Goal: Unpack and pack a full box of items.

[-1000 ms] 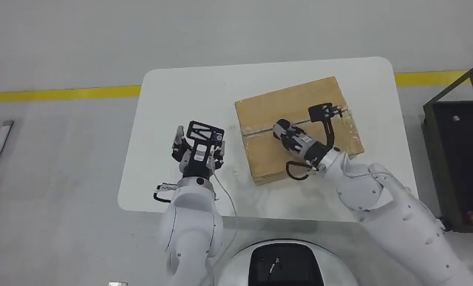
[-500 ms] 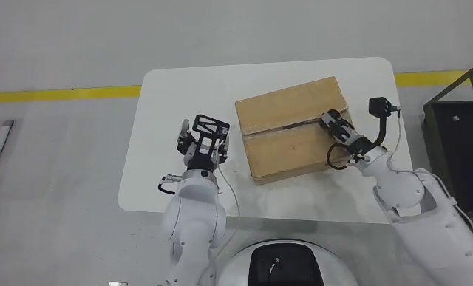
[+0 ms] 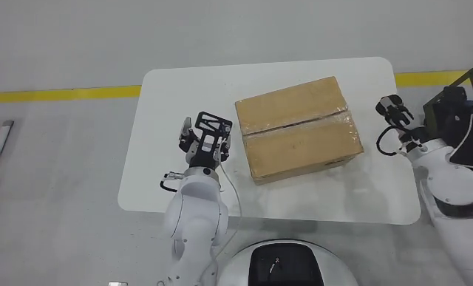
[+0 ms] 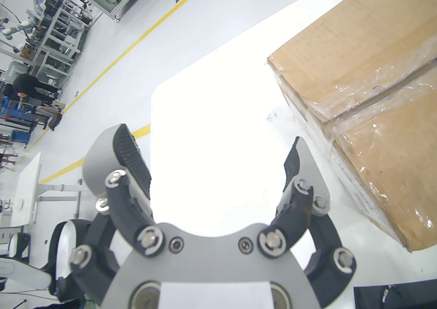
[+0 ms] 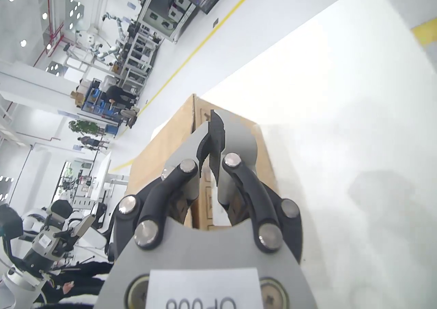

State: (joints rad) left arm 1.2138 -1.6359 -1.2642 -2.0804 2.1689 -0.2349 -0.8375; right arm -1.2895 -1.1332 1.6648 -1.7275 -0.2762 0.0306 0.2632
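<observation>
We see the cardboard box point(image 3: 303, 149) lying on the white counter point(image 3: 185, 94), a little to the right of the middle, turned slantwise to the counter's edges. Its top flaps are shut and meet in a seam that runs along its length. Clear tape point(image 3: 295, 122) covers that seam, wrinkled and shiny in the left wrist view, where it also folds down over the box's near end.

The left gripper point(image 3: 204, 134) hangs over the counter just off the left end of the box, not touching it. From its own wrist camera we look between the jaws at bare counter. The jaws stand wide apart with nothing between them, and the box's taped end is off to one side.

The right gripper point(image 3: 392, 107) is over the right part of the counter, near the box's right end but apart from it. In its own wrist view the jaws are pressed together, pad against pad, and we see nothing held in them. The box's end lies behind them.

A yellow line point(image 3: 66, 94) crosses the floor beyond the counter.
</observation>
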